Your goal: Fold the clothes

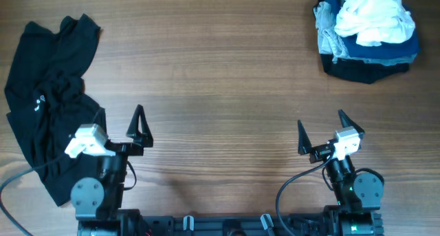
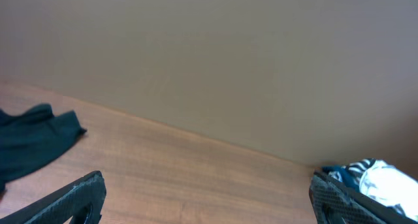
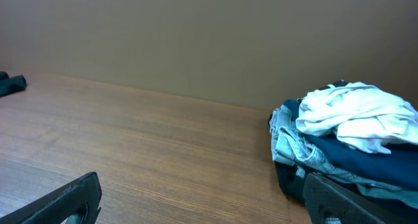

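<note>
In the overhead view the clothes pile (image 1: 368,47) at 1 o'clock is clipped by the top edge, its lower layers buried under a white garment (image 1: 375,16). The black garment (image 1: 48,91) at 9 o'clock is partly covered by the left arm (image 1: 103,168).

Black garment (image 1: 51,91), white-topped navy and grey pile (image 1: 368,33), brown wood-grain table (image 1: 220,78).
</note>
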Robot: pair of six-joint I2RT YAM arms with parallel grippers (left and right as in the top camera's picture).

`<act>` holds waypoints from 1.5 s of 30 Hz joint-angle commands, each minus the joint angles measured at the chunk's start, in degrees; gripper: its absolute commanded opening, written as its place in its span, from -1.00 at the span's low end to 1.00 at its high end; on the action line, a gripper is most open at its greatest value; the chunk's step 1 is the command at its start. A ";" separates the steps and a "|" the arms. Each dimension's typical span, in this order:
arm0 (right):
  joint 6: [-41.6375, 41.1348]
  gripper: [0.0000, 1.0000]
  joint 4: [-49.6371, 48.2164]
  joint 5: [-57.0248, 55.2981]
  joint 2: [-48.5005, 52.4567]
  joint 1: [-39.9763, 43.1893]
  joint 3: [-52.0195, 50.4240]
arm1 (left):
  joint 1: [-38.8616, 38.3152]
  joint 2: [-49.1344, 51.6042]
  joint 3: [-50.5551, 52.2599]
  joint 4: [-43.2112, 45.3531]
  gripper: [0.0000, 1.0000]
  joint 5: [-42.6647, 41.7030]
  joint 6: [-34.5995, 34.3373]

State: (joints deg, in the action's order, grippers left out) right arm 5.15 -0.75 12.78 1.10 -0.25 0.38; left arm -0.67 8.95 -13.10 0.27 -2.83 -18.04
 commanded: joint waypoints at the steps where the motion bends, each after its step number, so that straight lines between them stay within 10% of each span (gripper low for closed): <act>1: -0.79 0.99 -0.24 -0.96 -0.46 -0.26 -0.09 | -0.24 -3.48 1.05 -0.07 1.00 0.37 1.14; 36: -0.79 1.00 -0.24 -0.96 -0.46 -0.26 -0.09 | -1.79 -8.79 12.74 5.68 1.00 1.01 -1.95; 45: -0.79 0.99 -0.24 -0.96 -0.46 -0.26 -0.09 | -1.79 -8.79 12.76 -4.70 1.00 1.03 -1.84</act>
State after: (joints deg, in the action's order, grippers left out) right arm 5.17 -0.73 12.78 1.10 -0.25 0.38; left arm -2.22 0.78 -0.80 -1.43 -2.79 -19.42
